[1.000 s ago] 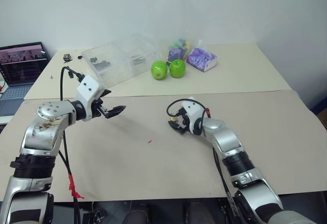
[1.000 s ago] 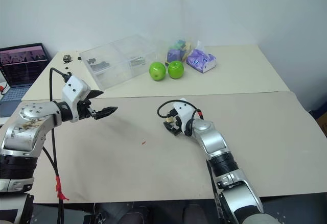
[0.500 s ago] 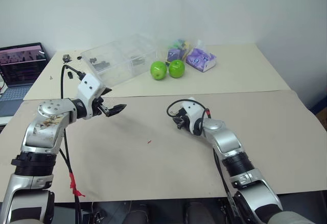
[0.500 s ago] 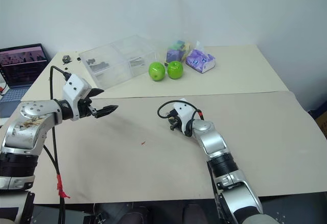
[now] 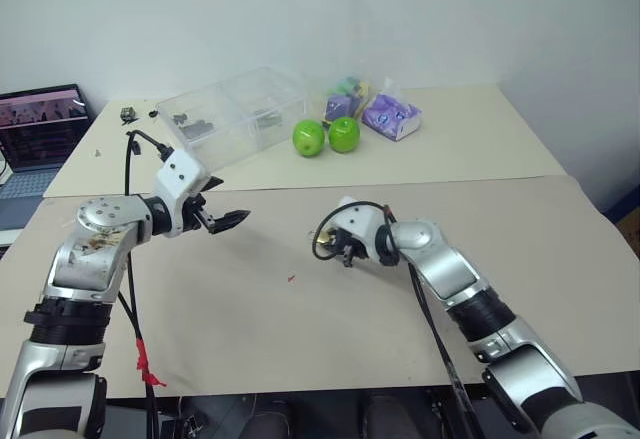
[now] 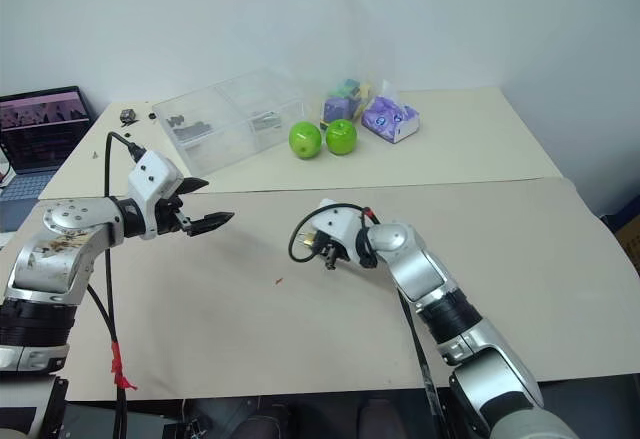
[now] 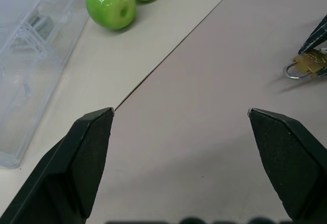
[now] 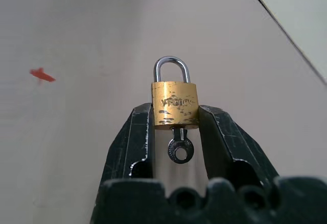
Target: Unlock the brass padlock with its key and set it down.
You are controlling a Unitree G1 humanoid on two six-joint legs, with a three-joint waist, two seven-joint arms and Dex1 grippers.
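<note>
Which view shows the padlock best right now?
The right wrist view: the padlock sits clamped between the right gripper fingers, shackle closed, key in its base. The left wrist view catches it small at the edge; the head views show a speck.

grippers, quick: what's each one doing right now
Left gripper: open, holding nothing.
Right gripper: shut on the brass padlock, pinched by its body, key in the bottom, shackle closed.

The stamped mark on the brass padlock (image 8: 174, 104) is illegible
</note>
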